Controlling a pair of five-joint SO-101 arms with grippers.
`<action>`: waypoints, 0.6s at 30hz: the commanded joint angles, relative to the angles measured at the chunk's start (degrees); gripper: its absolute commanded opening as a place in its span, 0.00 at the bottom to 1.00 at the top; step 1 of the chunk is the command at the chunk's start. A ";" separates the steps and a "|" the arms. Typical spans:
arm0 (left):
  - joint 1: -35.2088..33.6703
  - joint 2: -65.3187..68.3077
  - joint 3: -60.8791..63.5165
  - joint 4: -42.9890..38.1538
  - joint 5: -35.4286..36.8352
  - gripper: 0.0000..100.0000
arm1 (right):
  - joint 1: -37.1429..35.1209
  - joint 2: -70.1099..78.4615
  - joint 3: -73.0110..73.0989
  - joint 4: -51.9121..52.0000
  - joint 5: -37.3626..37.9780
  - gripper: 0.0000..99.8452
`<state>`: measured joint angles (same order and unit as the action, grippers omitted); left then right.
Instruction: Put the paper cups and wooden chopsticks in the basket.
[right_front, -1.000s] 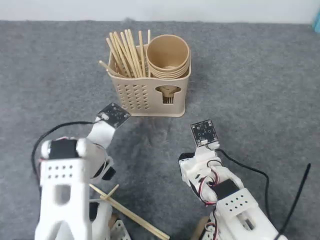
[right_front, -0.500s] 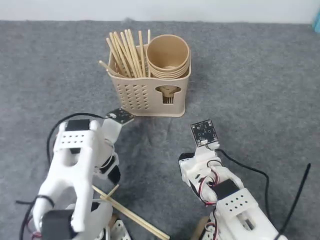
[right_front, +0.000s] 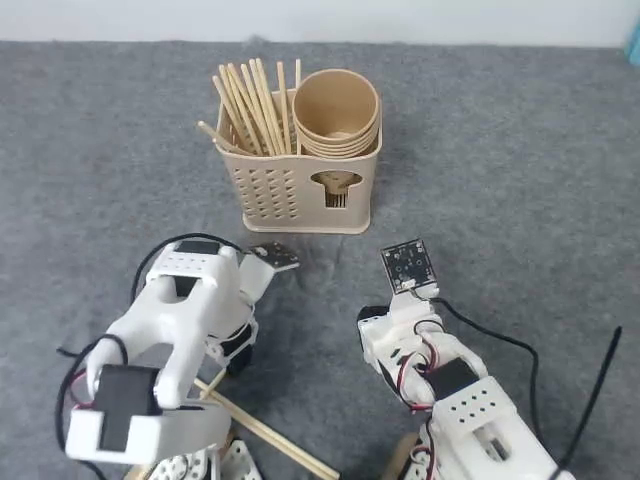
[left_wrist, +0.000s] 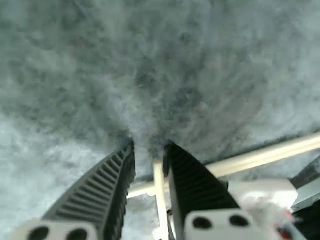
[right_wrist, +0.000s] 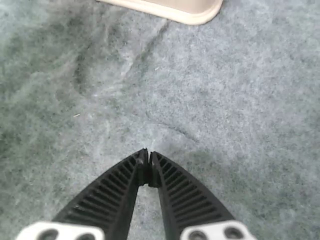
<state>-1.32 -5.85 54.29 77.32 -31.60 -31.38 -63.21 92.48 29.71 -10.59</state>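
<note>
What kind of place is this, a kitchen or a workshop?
Likely a robotics test bench, not a kitchen: two white arms sit on a grey felt mat, facing a basket holding wooden chopsticks and paper cups.

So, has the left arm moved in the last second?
Yes. The left arm has dropped down toward the mat, its camera board shifting rightward along the basket's front.

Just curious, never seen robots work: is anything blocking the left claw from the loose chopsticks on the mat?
Nothing visible does. The left gripper is open and straddles one wooden chopstick. A second chopstick crosses that one close by, so it might get nudged.
</note>
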 joint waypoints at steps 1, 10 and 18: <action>-1.49 1.05 -0.04 -2.20 -0.44 0.08 | 0.75 -1.01 -0.62 -1.80 0.79 0.01; -1.32 0.97 -0.48 -2.64 -0.18 0.01 | 0.75 -1.01 -0.62 -1.80 0.79 0.01; -1.85 0.97 -8.75 1.49 9.05 0.01 | 0.75 -1.01 -0.62 -1.80 0.79 0.01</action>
<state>-2.64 -4.97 51.30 77.49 -27.30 -31.38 -63.21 92.48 29.71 -10.59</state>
